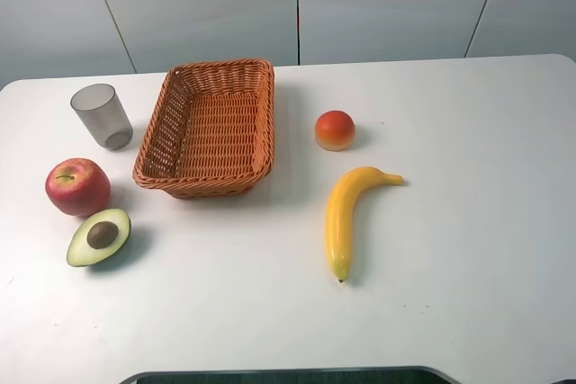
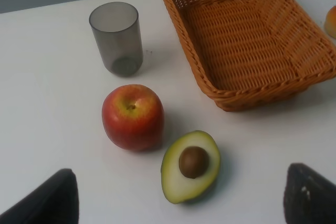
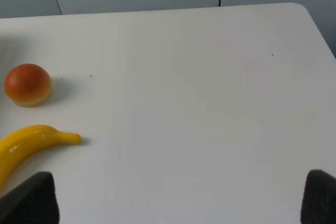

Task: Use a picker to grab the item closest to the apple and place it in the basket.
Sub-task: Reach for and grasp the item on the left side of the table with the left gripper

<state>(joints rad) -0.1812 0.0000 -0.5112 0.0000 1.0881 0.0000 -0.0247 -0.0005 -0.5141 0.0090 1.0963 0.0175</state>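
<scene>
Item: avocado half (image 1: 99,236) on table (image 1: 450,222), 5 o'clock of apple (image 1: 77,186), just beside it. The left gripper (image 2: 181,195) has its fingers (image 2: 52,200) spread wide, with the avocado half ahead of the gap, untouched. The right gripper (image 3: 181,198) is likewise spread.

I see my left gripper (image 2: 180,203) with fingers (image 2: 50,200) spread wide. The right gripper (image 3: 176,198) is splayed likewise (only dark fingertips (image 3: 320,198) show in either wrist view).
</scene>
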